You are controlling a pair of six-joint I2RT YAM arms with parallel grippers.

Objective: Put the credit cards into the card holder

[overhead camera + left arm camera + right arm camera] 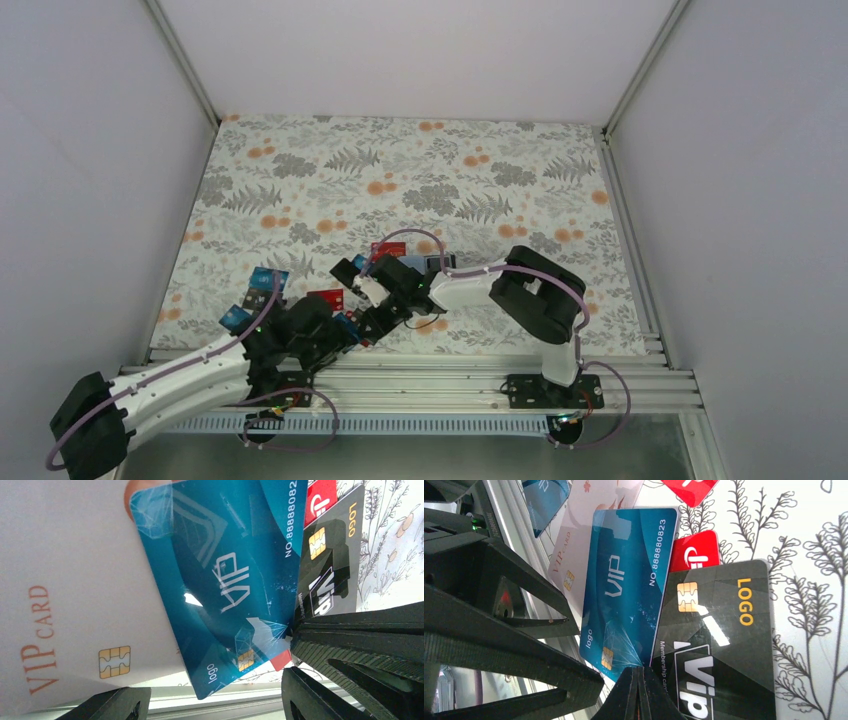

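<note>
A white VIP card, a blue VIP card, a black VIP card and a red card lie overlapping by the table's front edge. My left gripper is open, its fingers spread to either side of the blue card's near corner. My right gripper is shut, its tip pressed where the blue card meets the black card. From above, both grippers meet, left gripper against right gripper. More credit cards lie around. I cannot make out the card holder.
The metal rail of the front edge runs just in front of the cards. The floral cloth stretches toward the back, between white walls. Loose red cards and blue cards lie left and behind the grippers.
</note>
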